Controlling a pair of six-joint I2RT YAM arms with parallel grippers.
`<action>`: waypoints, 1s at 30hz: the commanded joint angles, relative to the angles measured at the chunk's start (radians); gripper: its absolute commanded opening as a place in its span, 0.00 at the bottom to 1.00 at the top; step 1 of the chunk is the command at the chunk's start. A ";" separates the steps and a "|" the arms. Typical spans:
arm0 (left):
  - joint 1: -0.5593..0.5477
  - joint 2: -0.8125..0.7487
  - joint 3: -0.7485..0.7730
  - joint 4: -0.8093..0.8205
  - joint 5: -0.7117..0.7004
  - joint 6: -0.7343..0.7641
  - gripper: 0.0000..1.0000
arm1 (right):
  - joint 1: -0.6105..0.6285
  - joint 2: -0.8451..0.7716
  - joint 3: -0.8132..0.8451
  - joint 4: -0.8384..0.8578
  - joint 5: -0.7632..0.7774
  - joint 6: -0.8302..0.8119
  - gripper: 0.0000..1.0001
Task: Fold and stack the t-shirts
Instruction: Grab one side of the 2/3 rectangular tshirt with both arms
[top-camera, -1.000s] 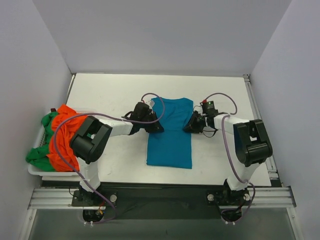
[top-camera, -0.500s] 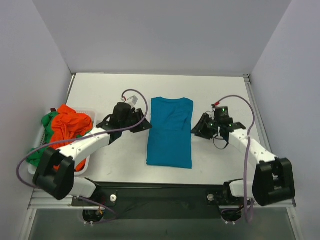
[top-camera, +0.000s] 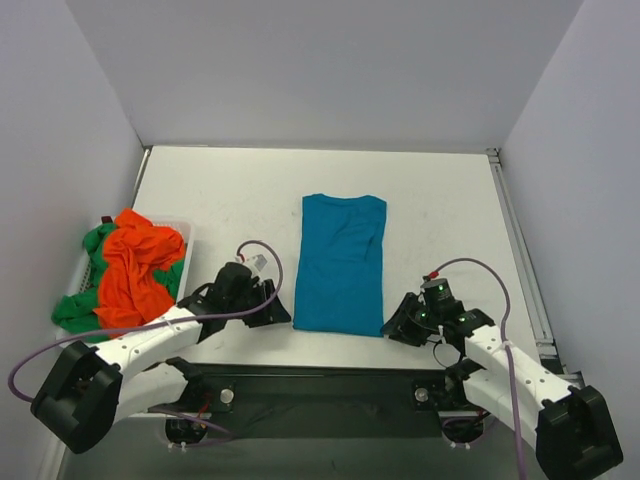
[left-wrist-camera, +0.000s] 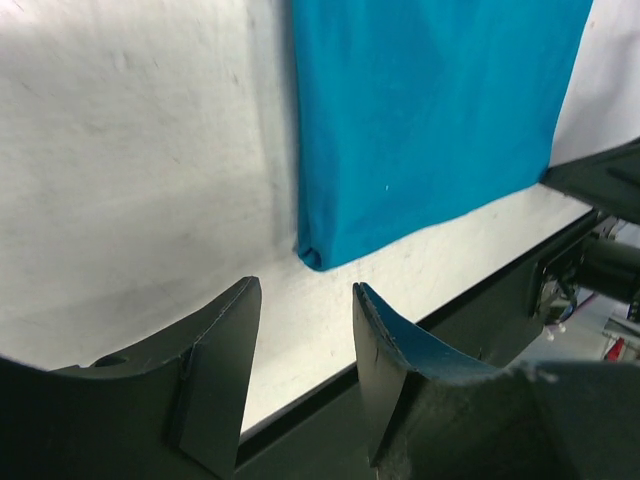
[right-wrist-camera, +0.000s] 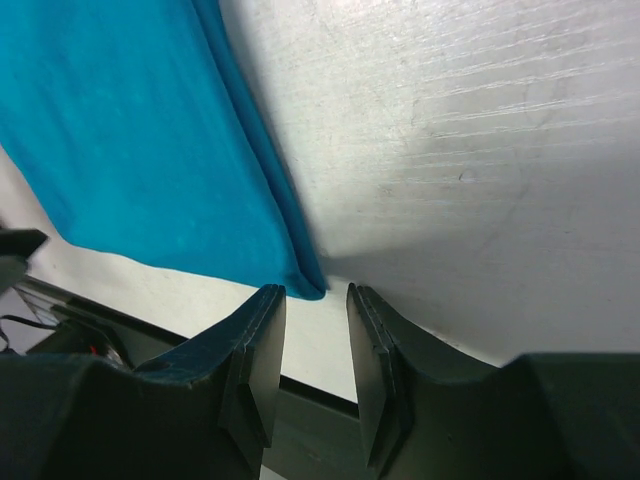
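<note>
Teal-blue cloth t-shirt (top-camera: 342, 262): folded lengthwise, flat on white table (top-camera: 450, 200). Left hand (top-camera: 275, 308), right hand (top-camera: 395, 322): released, at its near corners. Bright orange cloth t-shirt (top-camera: 135, 265), green cloth t-shirt (top-camera: 72, 310): in white plastic basket (top-camera: 186, 232), to its left.

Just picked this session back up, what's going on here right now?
A teal-blue cloth t-shirt, folded into a long narrow panel, lies flat in the middle of the white table. Both arms reach low near the table's front edge. The left end effector is open at the shirt's near left corner, and the right end effector is open at its near right corner. Neither grips any cloth. A bright orange t-shirt and a green t-shirt lie heaped, unfolded, in the white plastic basket on the left.
</note>
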 joint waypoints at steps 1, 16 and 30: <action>-0.050 0.010 -0.028 0.115 0.023 -0.057 0.52 | 0.009 -0.006 -0.047 0.013 0.055 0.075 0.33; -0.129 0.127 -0.077 0.251 -0.055 -0.117 0.52 | 0.034 -0.026 -0.097 0.046 0.091 0.137 0.31; -0.161 0.144 -0.051 0.195 -0.141 -0.111 0.45 | 0.109 0.000 -0.074 -0.031 0.173 0.149 0.31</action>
